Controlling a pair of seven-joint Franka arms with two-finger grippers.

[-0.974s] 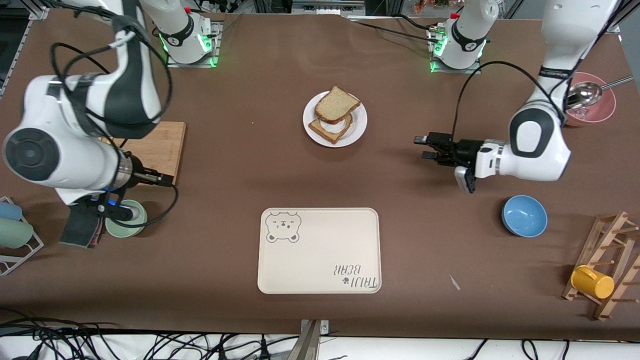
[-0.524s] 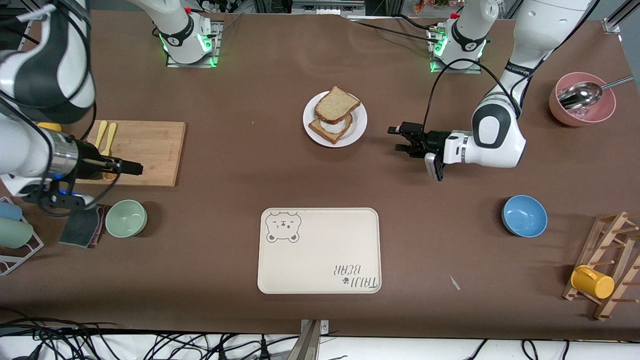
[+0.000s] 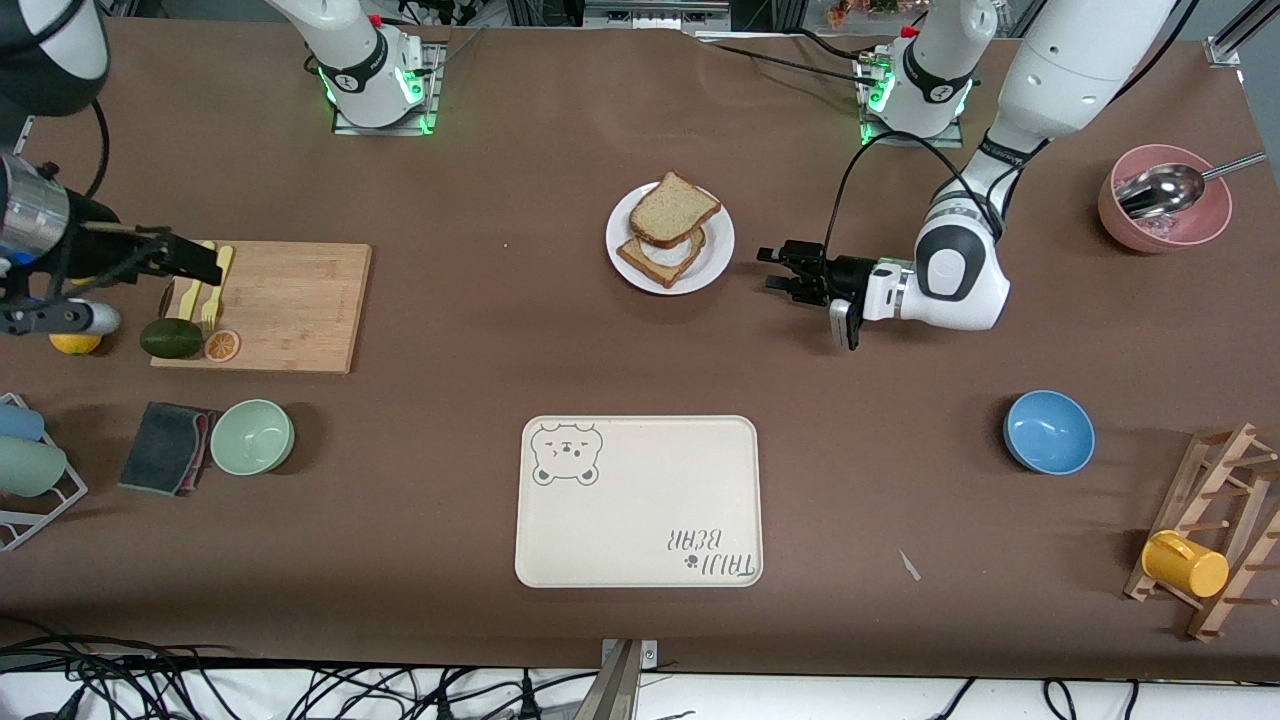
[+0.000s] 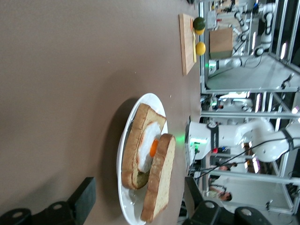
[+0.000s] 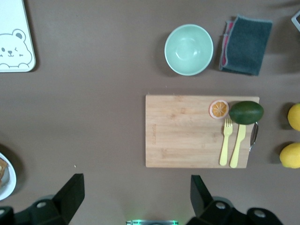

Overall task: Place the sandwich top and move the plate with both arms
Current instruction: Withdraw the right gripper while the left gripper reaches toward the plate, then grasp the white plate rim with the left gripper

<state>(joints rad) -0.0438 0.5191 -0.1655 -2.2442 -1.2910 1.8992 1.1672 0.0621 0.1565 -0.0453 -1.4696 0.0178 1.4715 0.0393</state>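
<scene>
The bread slice (image 3: 674, 208) leans on the egg toast (image 3: 660, 256) on the white plate (image 3: 716, 262), mid-desk. My left fingers (image 3: 778, 269) are spread open, low and level beside the plate's rim, toward my left arm's end, seemingly not touching. My right fingers (image 5: 136, 192) hang open high over the cutting board (image 3: 285, 305).

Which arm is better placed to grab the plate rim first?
Left. The left gripper, open, is low beside the plate on the left arm's end, fingers pointing at its rim. The right gripper, also open, is up over the cutting board, well away. The sandwich top already sits on the stack.
</scene>
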